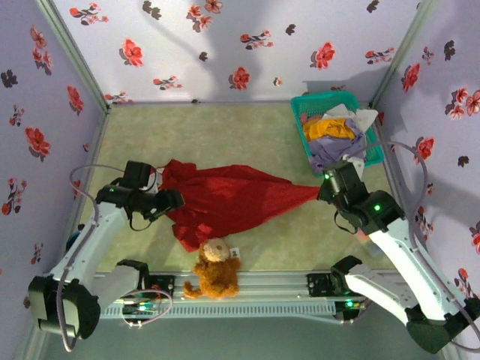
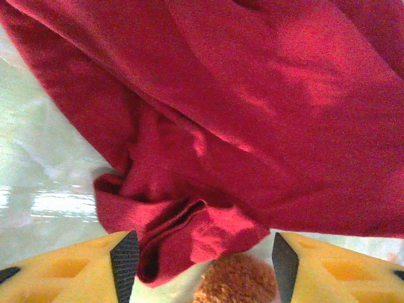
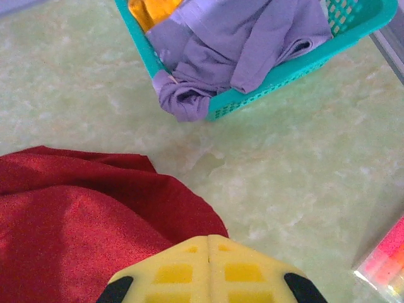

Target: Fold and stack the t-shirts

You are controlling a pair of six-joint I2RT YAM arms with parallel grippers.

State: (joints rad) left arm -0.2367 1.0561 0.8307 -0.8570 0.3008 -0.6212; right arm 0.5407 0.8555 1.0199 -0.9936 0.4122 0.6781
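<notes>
Left arm bent, reaching inward; left gripper, yellow two-finger, jaws apart. Right arm angled inward; right gripper pads pressed together, pinching deep-red cloth t-shirt corner.

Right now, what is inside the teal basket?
The teal basket holds a mustard-orange shirt, a white shirt and a lavender shirt spilling over its rim. Anything beneath them, and the basket floor, is covered.
</notes>
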